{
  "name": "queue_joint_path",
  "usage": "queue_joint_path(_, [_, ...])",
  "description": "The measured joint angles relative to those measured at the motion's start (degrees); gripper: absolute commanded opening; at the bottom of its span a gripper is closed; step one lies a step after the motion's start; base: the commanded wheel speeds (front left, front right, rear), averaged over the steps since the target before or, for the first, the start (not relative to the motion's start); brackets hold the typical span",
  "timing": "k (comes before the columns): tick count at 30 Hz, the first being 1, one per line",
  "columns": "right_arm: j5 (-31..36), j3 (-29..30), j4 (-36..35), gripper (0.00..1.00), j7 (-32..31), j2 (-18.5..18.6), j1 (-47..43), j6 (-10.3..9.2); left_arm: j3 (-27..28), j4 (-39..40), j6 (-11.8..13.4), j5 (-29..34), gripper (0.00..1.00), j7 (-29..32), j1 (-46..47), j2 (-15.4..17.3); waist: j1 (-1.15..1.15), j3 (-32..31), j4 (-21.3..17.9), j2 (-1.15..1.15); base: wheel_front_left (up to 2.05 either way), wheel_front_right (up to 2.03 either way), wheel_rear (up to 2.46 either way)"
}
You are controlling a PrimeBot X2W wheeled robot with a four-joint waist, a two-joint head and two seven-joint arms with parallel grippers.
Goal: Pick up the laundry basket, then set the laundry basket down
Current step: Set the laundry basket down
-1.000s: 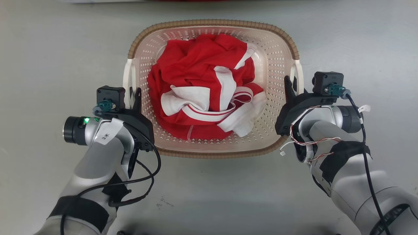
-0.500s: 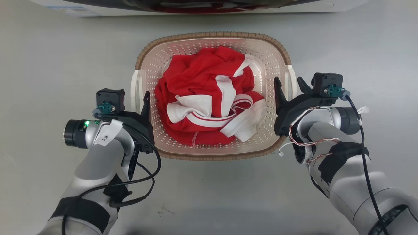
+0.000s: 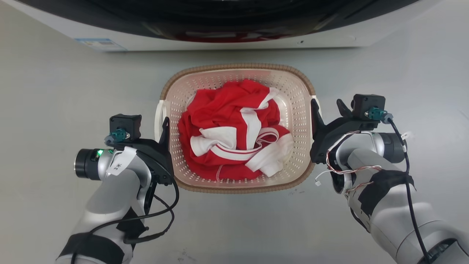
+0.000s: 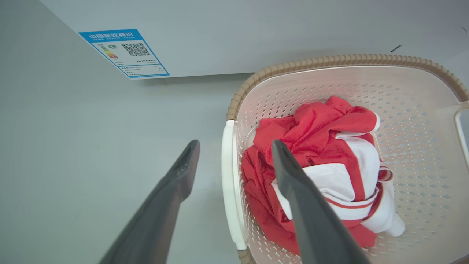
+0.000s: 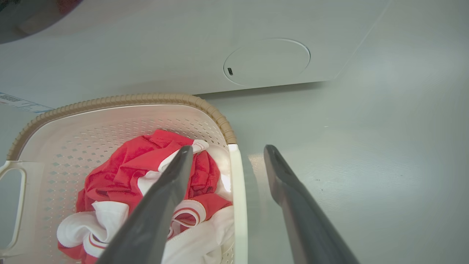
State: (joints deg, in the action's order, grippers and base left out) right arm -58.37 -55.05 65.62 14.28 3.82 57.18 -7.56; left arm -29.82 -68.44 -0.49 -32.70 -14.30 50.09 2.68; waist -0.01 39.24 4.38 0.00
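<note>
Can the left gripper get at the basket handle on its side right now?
Likely yes: the left gripper is open, its fingers straddling the laundry basket's white handle, with nothing else between them.

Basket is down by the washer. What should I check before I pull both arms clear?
1. The left gripper open, fingers either side of the left handle: ok.
2. The right gripper open, fingers either side of the right handle: ok.
3. The laundry basket level on the floor: ok.
4. Inner fingers free of the red and white clothes: ok.
5. Gap between basket and washing machine: ok.
</note>
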Motion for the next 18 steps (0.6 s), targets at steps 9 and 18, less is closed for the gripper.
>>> queue_joint_path(9, [1.5, 1.5, -1.1, 1.00, 0.0, 0.0, -3.1, 0.89, 1.2, 3.3, -0.1, 0.0, 1.00, 0.0, -4.9, 0.2, -0.01, -6.7, -0.1, 0.00, 0.00, 0.00, 0.00])
queue_joint_path(18, [3.8, 4.3, -5.2, 1.00, 0.0, 0.1, -9.4, 1.35, 2.6, 8.4, 0.0, 0.3, 1.00, 0.0, -12.2, 1.0, 0.00, -14.9, 0.0, 0.00, 0.00, 0.00, 0.00])
